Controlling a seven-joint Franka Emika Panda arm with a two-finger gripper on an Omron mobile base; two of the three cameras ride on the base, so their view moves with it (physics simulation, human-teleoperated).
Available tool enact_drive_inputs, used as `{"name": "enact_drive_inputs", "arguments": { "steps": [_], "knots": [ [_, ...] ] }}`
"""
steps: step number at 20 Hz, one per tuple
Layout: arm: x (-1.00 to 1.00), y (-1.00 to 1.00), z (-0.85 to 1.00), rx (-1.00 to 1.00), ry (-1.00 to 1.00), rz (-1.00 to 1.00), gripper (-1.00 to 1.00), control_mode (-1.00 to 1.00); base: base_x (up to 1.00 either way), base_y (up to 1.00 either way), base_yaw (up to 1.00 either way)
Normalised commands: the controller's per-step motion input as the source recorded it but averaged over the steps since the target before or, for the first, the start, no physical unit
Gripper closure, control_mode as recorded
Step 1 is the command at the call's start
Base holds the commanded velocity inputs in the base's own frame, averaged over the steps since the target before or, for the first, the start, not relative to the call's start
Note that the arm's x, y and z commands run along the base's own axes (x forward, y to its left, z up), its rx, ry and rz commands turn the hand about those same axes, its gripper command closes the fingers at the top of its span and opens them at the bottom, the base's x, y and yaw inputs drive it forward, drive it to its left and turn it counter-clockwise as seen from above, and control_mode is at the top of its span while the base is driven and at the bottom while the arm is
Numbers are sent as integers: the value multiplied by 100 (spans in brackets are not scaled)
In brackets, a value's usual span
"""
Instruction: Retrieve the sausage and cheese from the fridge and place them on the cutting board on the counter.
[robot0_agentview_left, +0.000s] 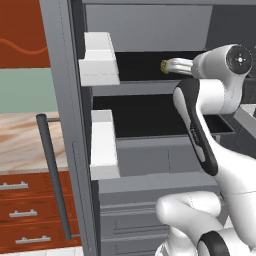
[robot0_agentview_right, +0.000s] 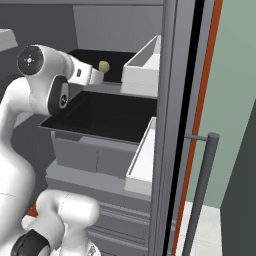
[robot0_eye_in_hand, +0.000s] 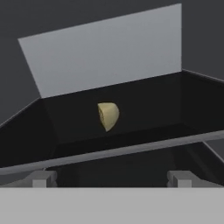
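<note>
The fridge stands open, with my arm reaching into its upper dark shelf. A small yellowish-tan cheese chunk lies on that shelf, straight ahead of my gripper and a short way beyond it. The fingertips are spread wide with nothing between them, and they sit at the shelf's front lip. From the base, the cheese shows just past my hand. The sausage and the cutting board are out of view. A strip of the counter lies left of the fridge door.
White door bins hang on the open left door, which has a long bar handle. On the right door there are more bins and a handle. A lower dark shelf juts out under my arm.
</note>
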Motion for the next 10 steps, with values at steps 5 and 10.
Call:
{"name": "enact_drive_inputs", "arguments": {
  "steps": [5,10],
  "knots": [
    [45,-4,-12,-1,3,7,-100,-100,0,0,0],
    [36,0,-7,-3,2,9,-100,-100,0,0,0]
  ]
}}
